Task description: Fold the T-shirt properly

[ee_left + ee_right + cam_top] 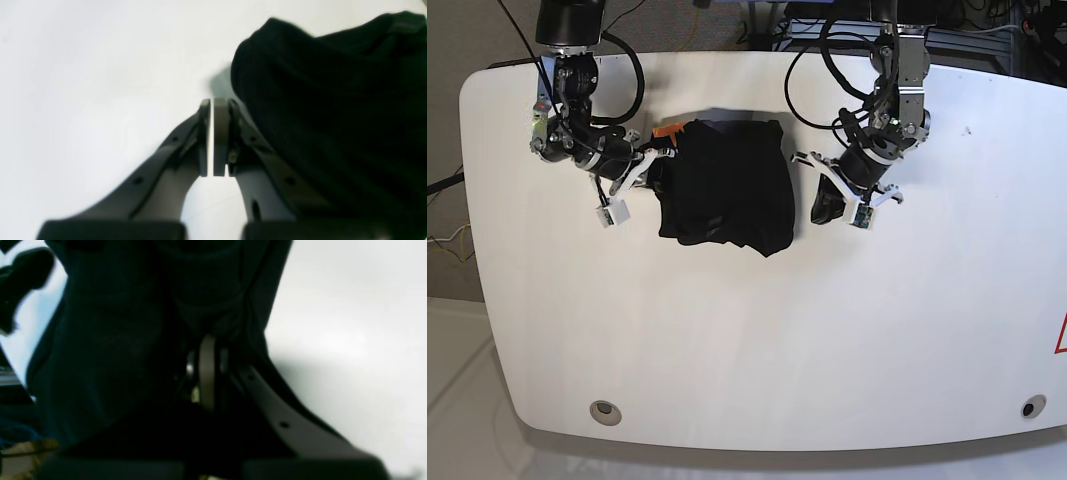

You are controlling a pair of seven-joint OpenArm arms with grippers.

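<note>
Here, soft black T-shirt [725,185], rumpled squarish bundle.

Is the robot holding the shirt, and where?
The right gripper is shut on the T-shirt, fingers pinching a fold at its edge. The left gripper is shut, holding nothing.

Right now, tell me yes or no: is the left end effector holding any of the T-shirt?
No. The left end effector is shut on nothing, its pads together over bare table beside the T-shirt.

White table [757,340] with rounded corners; the black T-shirt [725,185] lies bunched near its far edge, apparently partly folded.
</note>
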